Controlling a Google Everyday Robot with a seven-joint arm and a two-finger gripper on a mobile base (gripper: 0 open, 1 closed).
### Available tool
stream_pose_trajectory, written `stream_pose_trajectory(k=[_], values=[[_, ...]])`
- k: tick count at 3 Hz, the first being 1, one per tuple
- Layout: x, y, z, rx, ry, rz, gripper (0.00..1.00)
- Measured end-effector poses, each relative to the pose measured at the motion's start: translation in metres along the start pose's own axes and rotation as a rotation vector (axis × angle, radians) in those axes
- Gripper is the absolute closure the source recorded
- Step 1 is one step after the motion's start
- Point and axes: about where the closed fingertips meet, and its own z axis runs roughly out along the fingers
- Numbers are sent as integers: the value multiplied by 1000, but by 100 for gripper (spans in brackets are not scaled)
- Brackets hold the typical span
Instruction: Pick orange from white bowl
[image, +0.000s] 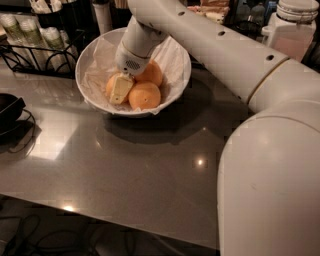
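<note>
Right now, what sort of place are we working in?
Probably an office snack counter or kitchenette: a grey countertop, a wire rack of bottles, a lidded jar, and a white bowl of oranges, where the end effector sits.
</note>
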Motion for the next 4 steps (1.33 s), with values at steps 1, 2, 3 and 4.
stream_pose_trajectory(k=[1, 2, 3, 4], values=[[-7, 2, -8, 7, -35, -21, 100], [-17, 5, -35, 47, -93, -54, 100], [-21, 4, -70, 87, -176, -74, 100], [-15, 4, -101, 89, -298, -75, 100]])
